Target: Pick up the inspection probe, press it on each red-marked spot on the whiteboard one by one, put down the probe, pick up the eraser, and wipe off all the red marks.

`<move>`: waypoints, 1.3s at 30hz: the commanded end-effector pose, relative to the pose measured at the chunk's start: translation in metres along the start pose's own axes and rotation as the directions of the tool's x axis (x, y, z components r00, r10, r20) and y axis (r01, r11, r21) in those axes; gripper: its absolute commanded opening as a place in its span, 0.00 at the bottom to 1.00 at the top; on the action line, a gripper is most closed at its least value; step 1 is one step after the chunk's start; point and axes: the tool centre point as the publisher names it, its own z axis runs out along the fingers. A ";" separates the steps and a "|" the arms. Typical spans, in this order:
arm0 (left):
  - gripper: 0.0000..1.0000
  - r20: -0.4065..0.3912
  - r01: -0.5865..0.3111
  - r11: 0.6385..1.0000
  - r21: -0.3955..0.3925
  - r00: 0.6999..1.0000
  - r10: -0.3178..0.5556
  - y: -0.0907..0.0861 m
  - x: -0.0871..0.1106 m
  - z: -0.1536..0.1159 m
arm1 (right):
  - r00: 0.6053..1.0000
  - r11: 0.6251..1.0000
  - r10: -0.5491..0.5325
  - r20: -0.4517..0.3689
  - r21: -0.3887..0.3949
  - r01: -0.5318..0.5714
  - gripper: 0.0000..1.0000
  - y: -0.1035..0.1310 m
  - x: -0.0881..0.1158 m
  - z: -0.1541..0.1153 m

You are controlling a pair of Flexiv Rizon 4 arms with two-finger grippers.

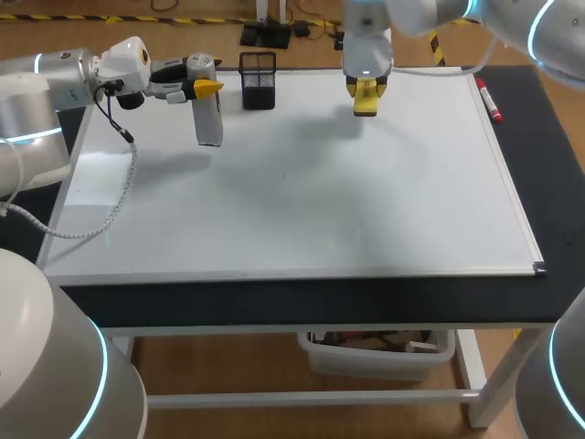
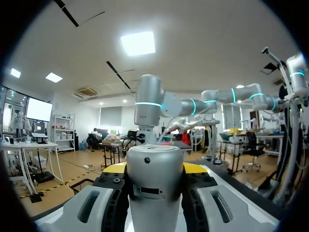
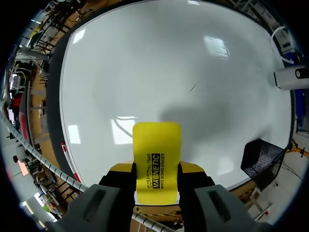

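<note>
My left gripper (image 1: 207,88) is clamped on the probe (image 1: 209,119), a silver cylinder standing upright over the whiteboard (image 1: 302,210) near its 10 o'clock corner. The black mesh basket (image 1: 258,80) sits just beside the probe, at its 2 o'clock. My right gripper (image 3: 155,168) pinches the yellow eraser (image 3: 156,145) from both sides, above the board's far edge at 12 o'clock. A red marker (image 1: 489,101) lies along the board's 2 o'clock edge

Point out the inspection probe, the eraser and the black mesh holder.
inspection probe (image 1: 209,119), head view, on its silver body.
eraser (image 3: 156,142), right wrist view, on its yellow face.
black mesh holder (image 1: 259,89), head view, on its front wall.
</note>
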 end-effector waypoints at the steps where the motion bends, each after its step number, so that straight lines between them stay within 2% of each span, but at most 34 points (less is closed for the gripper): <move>1: 0.00 0.002 -0.001 1.000 -0.001 1.000 0.001 -0.001 0.001 0.000 | 1.000 0.999 -0.001 -0.013 -0.038 0.001 0.00 -0.014 -0.013 0.005; 11: 0.00 0.002 -0.001 1.000 -0.001 1.000 0.001 -0.001 0.001 0.000 | 0.999 0.999 -0.031 0.021 -0.038 0.031 0.00 -0.029 -0.030 0.008; 24: 0.00 0.002 -0.001 1.000 -0.001 1.000 0.001 -0.001 0.001 0.000 | 0.993 0.993 -0.110 0.035 -0.042 0.112 0.00 -0.033 -0.058 0.013; 39: 0.00 0.002 -0.001 1.000 -0.001 1.000 0.001 -0.001 0.001 0.000 | 0.989 0.989 -0.140 0.055 -0.037 0.142 0.00 -0.050 -0.077 0.026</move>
